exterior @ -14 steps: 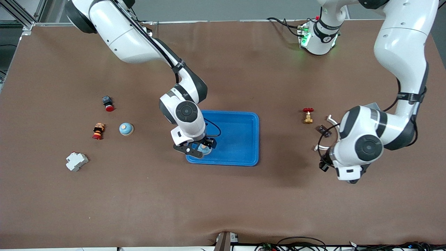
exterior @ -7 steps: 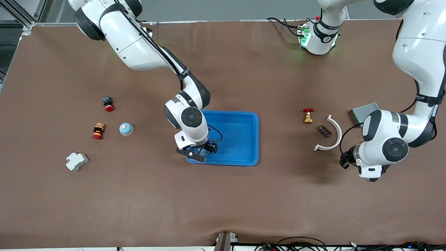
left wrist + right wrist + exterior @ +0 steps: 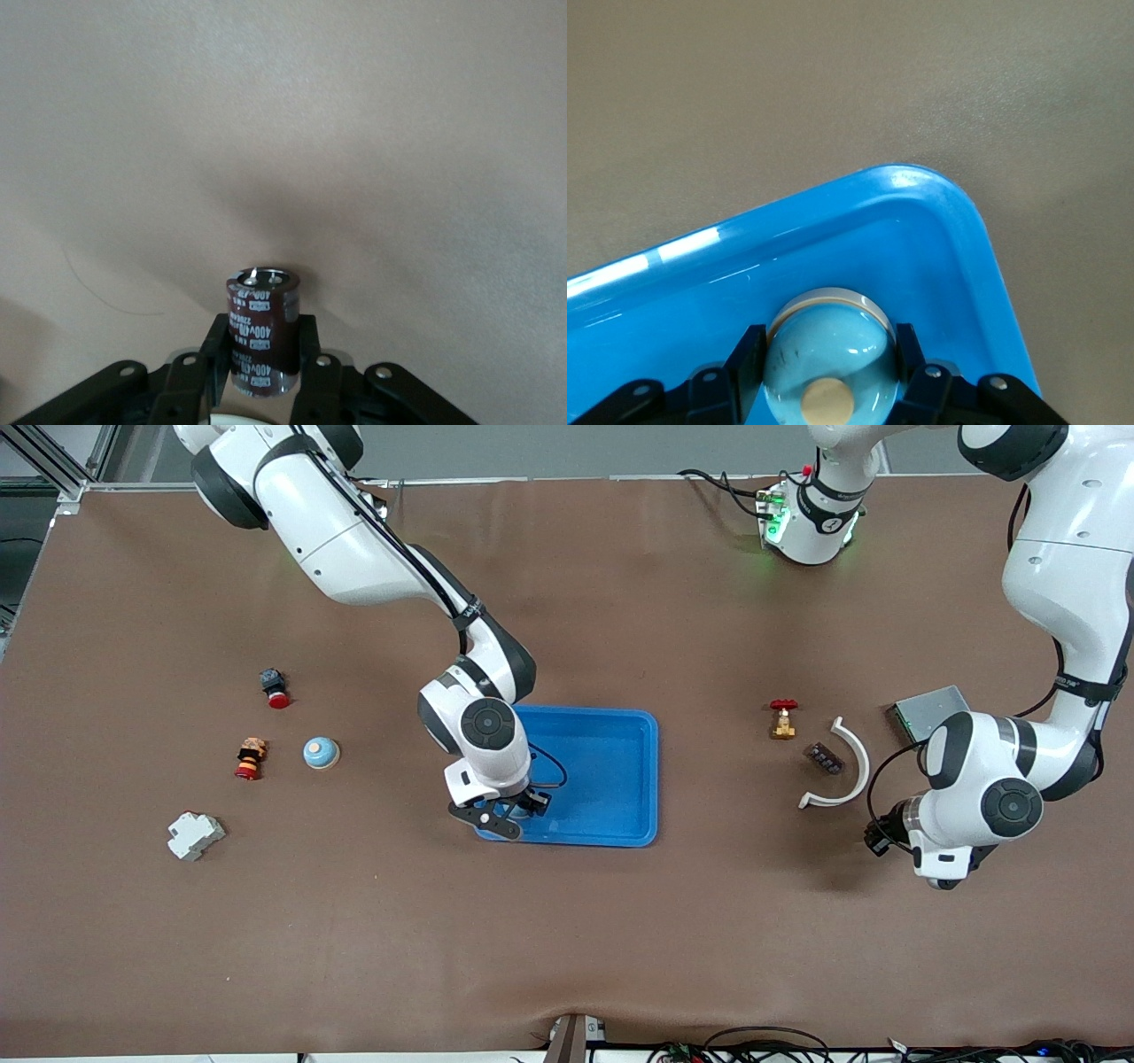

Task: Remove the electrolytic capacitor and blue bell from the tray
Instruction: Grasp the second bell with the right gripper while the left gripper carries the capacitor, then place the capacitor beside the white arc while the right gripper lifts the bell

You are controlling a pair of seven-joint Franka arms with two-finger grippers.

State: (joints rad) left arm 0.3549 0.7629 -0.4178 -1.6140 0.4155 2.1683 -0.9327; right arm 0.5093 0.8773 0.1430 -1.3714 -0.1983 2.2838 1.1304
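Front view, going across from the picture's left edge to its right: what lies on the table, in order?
Grey breaker → striped button → red-capped switch → blue bell → blue tray → brass valve → white curved piece → grey box.

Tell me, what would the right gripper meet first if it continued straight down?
Probably the floor of the blue tray, near its corner: the right gripper holds the bell just above it, though the remaining gap is unclear.
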